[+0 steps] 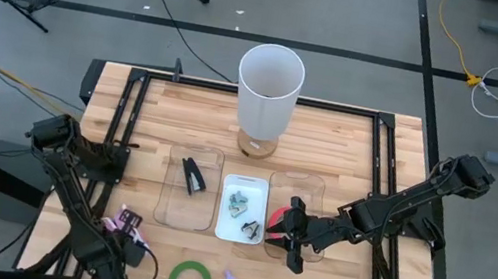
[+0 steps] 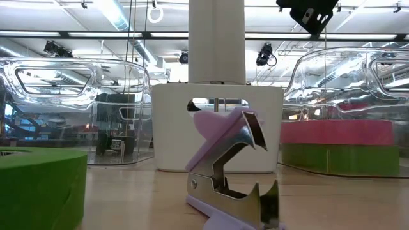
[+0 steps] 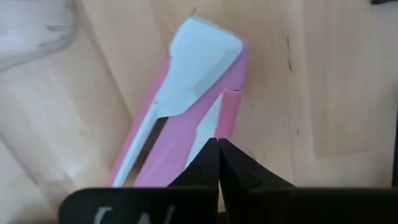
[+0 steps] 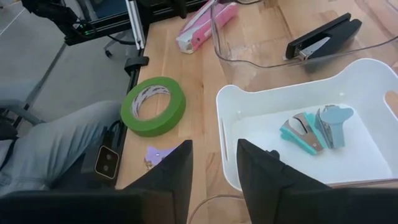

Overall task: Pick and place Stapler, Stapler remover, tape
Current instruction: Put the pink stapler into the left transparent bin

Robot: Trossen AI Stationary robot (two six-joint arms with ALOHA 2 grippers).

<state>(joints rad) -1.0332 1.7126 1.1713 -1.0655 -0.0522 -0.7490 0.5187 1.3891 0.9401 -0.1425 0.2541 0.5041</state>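
A pink stapler (image 3: 186, 93) lies on the bare table near the front left (image 1: 126, 224). My left gripper (image 3: 217, 155) points down with its fingers shut, their tips at the stapler's long edge. A lilac staple remover (image 2: 233, 172) and a green tape ring (image 4: 154, 106) lie flat near the front edge. My right gripper (image 4: 214, 168) hangs open above the right clear bin (image 1: 297, 183), nothing between its fingers. A red tape ring lies on a green one (image 2: 335, 147) in that bin. My left gripper comes from above, its shut fingertips (image 3: 208, 163) meeting at the stapler's pink long edge (image 3: 227, 118). I cannot tell whether they touch it. The stapler lies flat on the table.
A black stapler (image 4: 323, 37) rests in the left clear bin. Teal staple removers (image 4: 317, 127) sit in the white tray (image 1: 239, 227). A tall white cylinder (image 1: 267, 92) stands at the back middle. A person's leg (image 4: 50, 149) shows beside the table's front left.
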